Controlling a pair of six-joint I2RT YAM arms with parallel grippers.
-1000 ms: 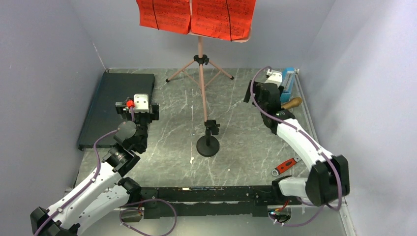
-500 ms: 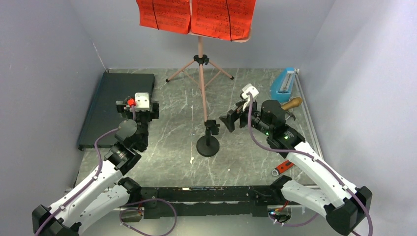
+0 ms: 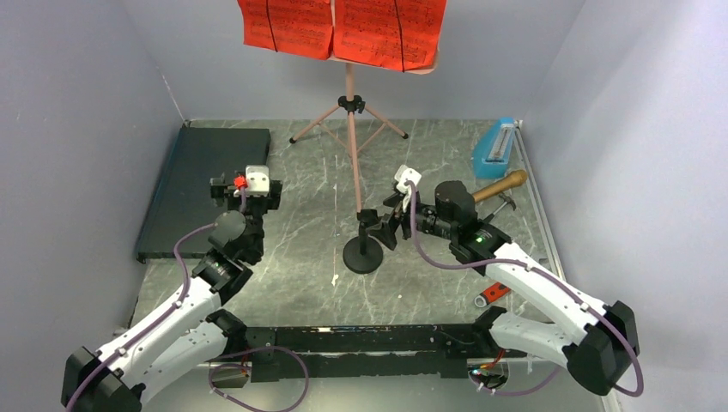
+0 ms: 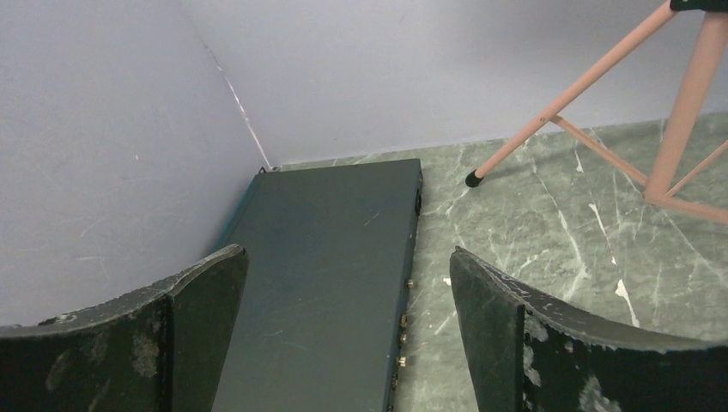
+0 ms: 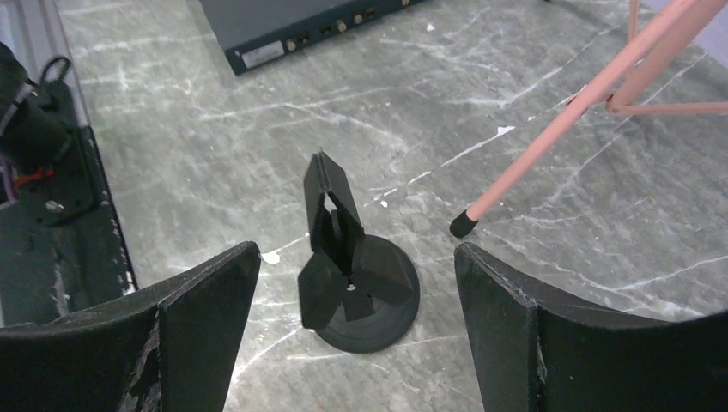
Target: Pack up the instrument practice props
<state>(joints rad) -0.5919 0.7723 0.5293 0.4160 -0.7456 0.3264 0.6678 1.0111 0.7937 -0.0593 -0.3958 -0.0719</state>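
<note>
The black round-base microphone stand stands mid-table with its clip empty. In the right wrist view the stand sits below and between my right gripper's open jaws, which do not touch it. From above, the right gripper hovers just right of the clip. The gold microphone lies by the right wall, near the blue metronome. Red sheet-music pages rest on the pink tripod music stand at the back. My left gripper hangs open and empty over the case's right edge.
A flat dark case lies along the left wall and fills the space under the left gripper as the case. A red-handled wrench lies at the near right. A tripod foot rests close to the black stand.
My right arm swung from the metronome at the back right, leftward to the microphone stand. The left gripper shifted slightly right.
</note>
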